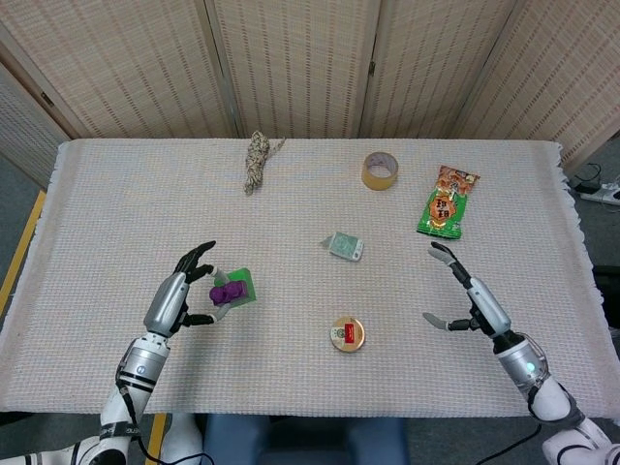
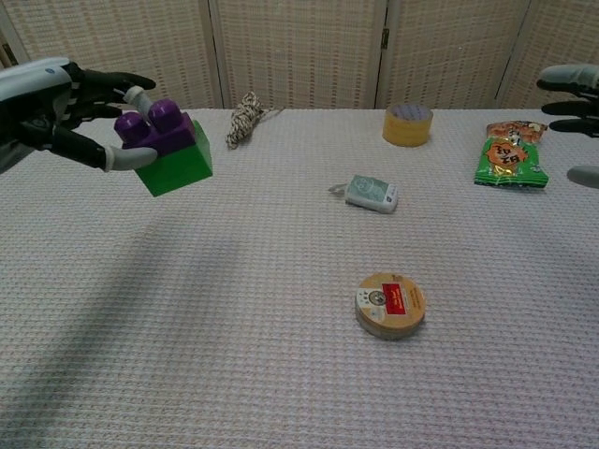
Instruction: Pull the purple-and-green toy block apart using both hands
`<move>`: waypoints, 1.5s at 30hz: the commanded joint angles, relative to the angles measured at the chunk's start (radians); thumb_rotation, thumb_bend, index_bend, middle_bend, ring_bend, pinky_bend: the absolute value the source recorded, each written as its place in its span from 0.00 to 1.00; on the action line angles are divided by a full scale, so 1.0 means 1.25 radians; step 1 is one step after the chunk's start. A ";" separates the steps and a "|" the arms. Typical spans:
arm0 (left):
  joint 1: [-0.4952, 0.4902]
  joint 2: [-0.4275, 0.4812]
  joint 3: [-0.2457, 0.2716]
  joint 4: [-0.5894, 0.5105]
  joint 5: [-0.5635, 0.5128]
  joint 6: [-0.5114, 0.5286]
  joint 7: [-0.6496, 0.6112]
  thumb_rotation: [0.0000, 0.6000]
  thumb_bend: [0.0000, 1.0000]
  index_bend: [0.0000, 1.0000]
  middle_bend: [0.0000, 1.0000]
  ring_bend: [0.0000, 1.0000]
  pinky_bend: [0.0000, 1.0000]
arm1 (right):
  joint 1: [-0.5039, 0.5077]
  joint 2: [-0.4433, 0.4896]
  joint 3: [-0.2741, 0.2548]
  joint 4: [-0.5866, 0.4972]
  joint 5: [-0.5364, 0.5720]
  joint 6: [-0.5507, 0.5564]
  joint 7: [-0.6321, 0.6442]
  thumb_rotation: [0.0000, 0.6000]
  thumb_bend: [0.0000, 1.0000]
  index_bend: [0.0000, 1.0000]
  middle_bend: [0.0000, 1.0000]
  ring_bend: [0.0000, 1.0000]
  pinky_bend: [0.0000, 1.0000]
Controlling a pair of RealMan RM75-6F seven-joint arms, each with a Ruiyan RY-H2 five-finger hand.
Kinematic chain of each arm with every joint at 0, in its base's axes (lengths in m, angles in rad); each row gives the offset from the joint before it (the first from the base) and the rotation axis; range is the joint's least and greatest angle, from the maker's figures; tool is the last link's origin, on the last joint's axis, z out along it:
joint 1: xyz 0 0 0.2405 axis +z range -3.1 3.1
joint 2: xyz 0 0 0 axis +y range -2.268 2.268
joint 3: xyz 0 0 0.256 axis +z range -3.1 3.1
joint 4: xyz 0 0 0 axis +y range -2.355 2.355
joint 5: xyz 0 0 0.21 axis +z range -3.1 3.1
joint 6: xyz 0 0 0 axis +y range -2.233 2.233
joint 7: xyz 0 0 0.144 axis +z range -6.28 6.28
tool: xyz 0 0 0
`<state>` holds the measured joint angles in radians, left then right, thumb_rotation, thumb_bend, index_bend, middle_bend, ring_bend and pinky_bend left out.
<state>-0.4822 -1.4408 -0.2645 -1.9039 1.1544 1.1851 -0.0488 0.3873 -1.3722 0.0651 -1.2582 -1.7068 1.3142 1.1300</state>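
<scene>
The left robot hand (image 2: 65, 108) pinches the purple-and-green toy block (image 2: 167, 145) by its purple half, lifted clear of the tabletop (image 1: 310, 242); the right robot hand (image 1: 470, 295) hangs spread, empty; rigid, light plastic, probably slick; grip the green base.

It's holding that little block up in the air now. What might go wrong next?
The left hand pinches only the purple top of the toy block, lifted and tilted, so it might slip and drop. The right hand is open and far off; reaching across, it could brush the round tin or the small packet.
</scene>
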 commanded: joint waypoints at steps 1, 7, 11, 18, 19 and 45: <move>-0.017 0.002 -0.022 -0.023 -0.037 -0.017 0.012 1.00 0.58 0.69 0.11 0.00 0.00 | 0.051 -0.071 -0.020 0.081 -0.010 -0.020 0.143 1.00 0.29 0.00 0.00 0.00 0.00; -0.031 -0.011 -0.038 -0.034 -0.057 -0.009 0.018 1.00 0.58 0.69 0.12 0.00 0.00 | 0.097 -0.159 -0.044 0.168 -0.021 -0.041 0.275 1.00 0.29 0.00 0.00 0.00 0.00; -0.036 -0.015 -0.041 -0.045 -0.065 -0.007 0.021 1.00 0.58 0.69 0.12 0.00 0.00 | 0.149 -0.203 -0.031 0.212 -0.021 -0.058 0.352 1.00 0.29 0.00 0.00 0.00 0.00; -0.043 -0.031 -0.040 -0.046 -0.071 -0.006 0.015 1.00 0.58 0.69 0.12 0.00 0.00 | 0.196 -0.258 -0.041 0.230 -0.020 -0.068 0.444 1.00 0.29 0.00 0.00 0.00 0.00; -0.044 -0.033 -0.041 -0.046 -0.071 -0.006 0.012 1.00 0.58 0.69 0.12 0.00 0.00 | 0.203 -0.268 -0.042 0.233 -0.018 -0.071 0.452 1.00 0.29 0.00 0.00 0.00 0.00; -0.082 -0.127 -0.031 0.008 -0.026 -0.015 -0.030 1.00 0.58 0.69 0.14 0.00 0.00 | 0.293 -0.349 -0.056 0.219 0.014 -0.106 0.581 1.00 0.29 0.08 0.00 0.00 0.00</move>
<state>-0.5845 -1.5996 -0.3032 -1.8944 1.1212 1.1672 -0.0850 0.7500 -1.8059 -0.0024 -0.9871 -1.6910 1.1808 1.8489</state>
